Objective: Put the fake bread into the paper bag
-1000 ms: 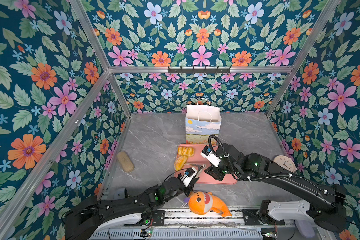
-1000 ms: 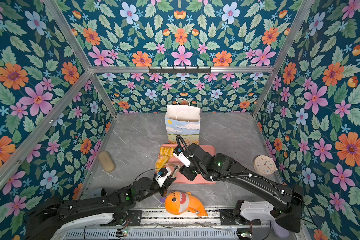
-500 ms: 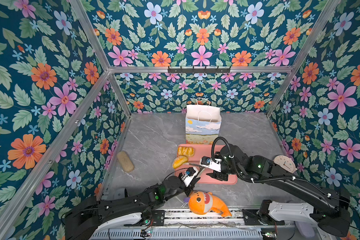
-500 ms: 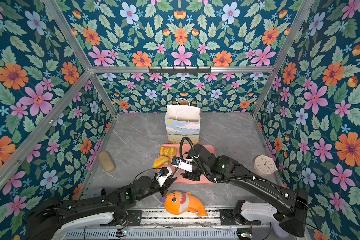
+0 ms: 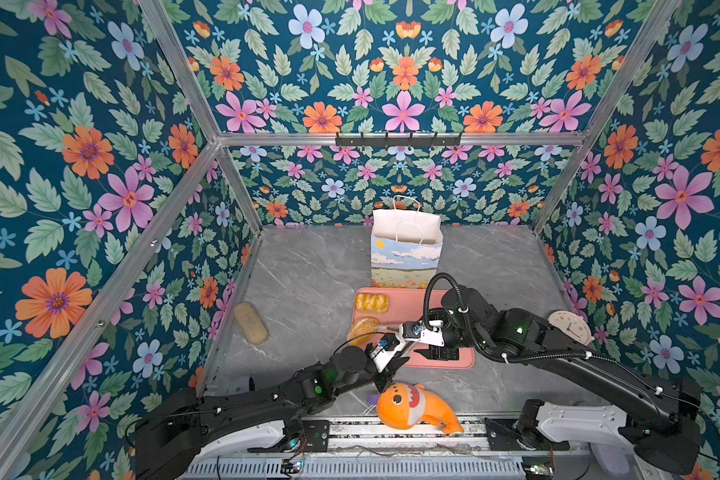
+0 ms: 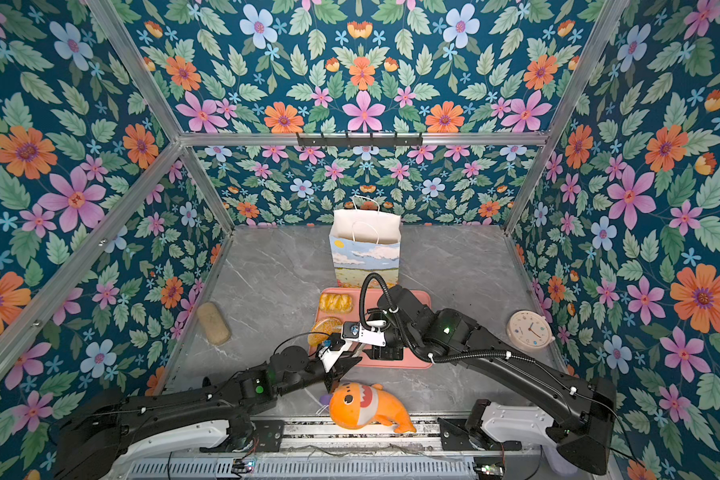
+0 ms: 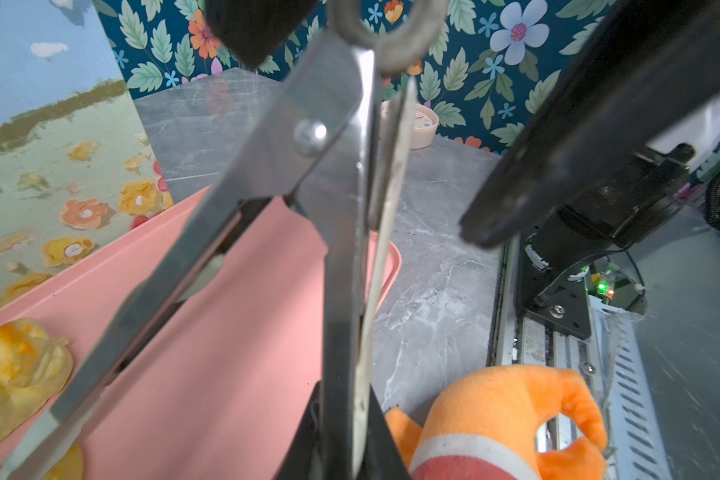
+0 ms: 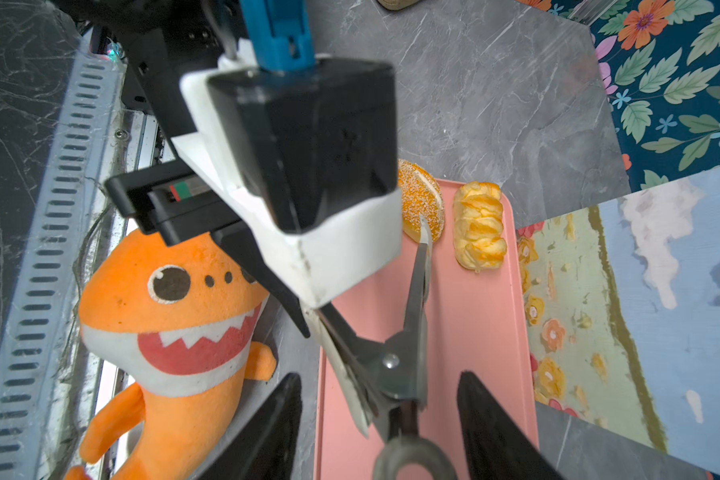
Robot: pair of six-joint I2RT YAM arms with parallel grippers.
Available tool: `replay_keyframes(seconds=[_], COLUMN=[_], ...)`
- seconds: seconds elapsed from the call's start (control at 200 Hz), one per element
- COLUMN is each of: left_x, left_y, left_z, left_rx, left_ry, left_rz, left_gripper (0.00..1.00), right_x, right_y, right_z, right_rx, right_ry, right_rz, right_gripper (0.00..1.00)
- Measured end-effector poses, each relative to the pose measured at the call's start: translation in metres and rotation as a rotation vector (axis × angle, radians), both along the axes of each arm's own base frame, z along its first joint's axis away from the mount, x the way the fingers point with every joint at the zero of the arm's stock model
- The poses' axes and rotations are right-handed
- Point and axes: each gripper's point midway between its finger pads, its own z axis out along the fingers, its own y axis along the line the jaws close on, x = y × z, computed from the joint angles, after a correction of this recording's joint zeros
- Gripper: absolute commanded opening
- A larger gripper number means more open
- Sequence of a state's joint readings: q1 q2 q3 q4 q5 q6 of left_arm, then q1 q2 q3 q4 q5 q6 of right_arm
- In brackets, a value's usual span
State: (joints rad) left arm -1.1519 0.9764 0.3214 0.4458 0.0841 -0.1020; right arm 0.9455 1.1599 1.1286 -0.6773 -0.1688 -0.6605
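Right wrist: tongs (image 8: 395, 365) before sesame roll (image 8: 416, 195)

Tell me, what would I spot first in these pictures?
Probably the bright orange plush fish, grinning at the very front. Next comes the picture-printed paper bag standing at the back, with a pink tray, a braided bun and a sesame roll in front of it.
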Motion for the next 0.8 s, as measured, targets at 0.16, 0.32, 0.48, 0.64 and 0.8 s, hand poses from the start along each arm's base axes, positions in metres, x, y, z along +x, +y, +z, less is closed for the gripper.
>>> replay_keyframes(seconds=[0.16, 0.32, 0.48, 0.64, 0.8], left_x=[-0.005, -0.008, -0.008, -0.007, -0.005], left_y=[-0.004, -0.008, -0.010, -0.010, -0.011], left_z=[0.002, 0.006, 0.011, 0.015, 0.020], left_rx=[0.006, 0.012, 0.007, 0.013, 0.014], left_ry=[0.011, 0.020, 0.015, 0.006, 0.002], left_rz=[-0.034, -0.060, -0.068, -0.072, -0.072], left_gripper=[0.15, 0.15, 0.15, 0.15, 0.15], right_x=[0.002, -0.002, -0.002, -0.001, 0.002], right_y=[-0.002, 0.001, 0.003, 0.001, -0.001], right_z=[-0.001, -0.001, -0.004, -0.004, -0.002], right_rx=[-0.007, 0.001, -0.008, -0.008, 0.002], right_ry=[0.011, 0.026, 0.042, 0.041, 0.049], right_rz=[0.000, 0.026, 0.030, 0.024, 0.002], right_gripper=[0.57, 0.51, 0.48, 0.52, 0.54])
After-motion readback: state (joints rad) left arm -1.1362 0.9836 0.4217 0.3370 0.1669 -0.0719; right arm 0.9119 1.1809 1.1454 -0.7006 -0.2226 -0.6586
